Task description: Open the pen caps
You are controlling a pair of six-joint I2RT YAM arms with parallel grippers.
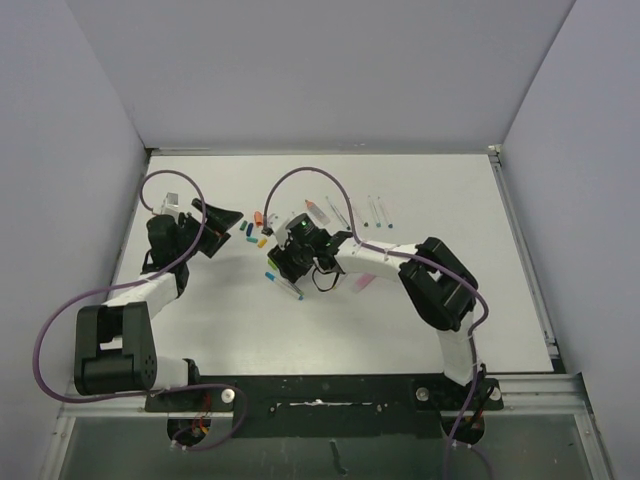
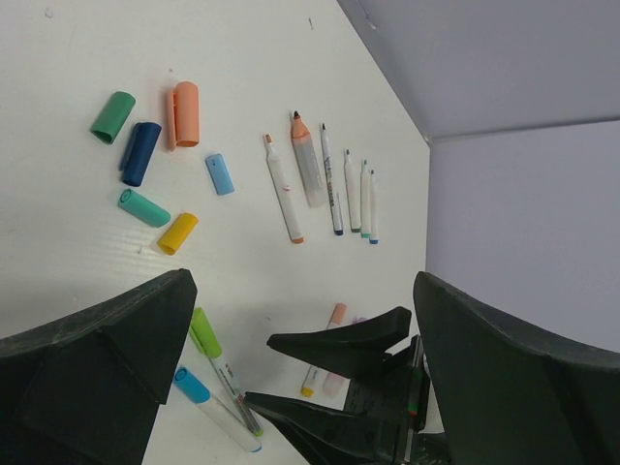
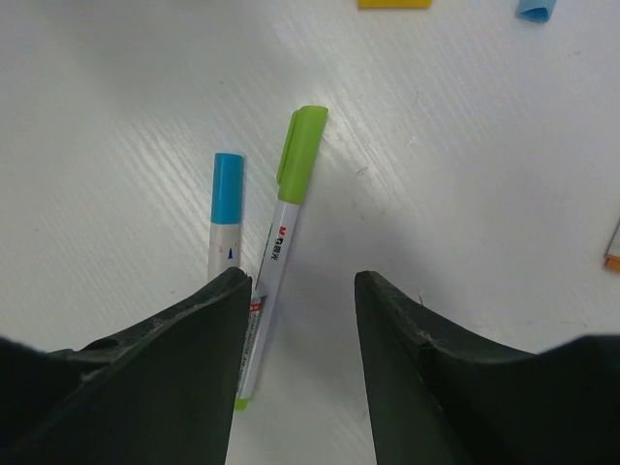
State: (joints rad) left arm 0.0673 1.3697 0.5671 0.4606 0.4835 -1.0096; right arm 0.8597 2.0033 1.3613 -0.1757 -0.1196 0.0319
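Right tool, jaws parted and empty, held low over the counter. Partly under one finger, two white barrels are laid side by side, almost touching; just ahead, the green cap and the blue cap are seated on them. Closure here could catch both barrels, or nudge one aside. The left tool, farther off, is likewise released and empty

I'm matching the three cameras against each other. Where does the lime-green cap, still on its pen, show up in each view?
Top external: the lime-green cap is a small fleck just left of picture centre.
Left wrist: lower left, cap end up and to the left.
Right wrist: upper middle, with its pen running down from it.
Shared landmark: the light-blue cap on the pen lying right beside it, seen in all three views.
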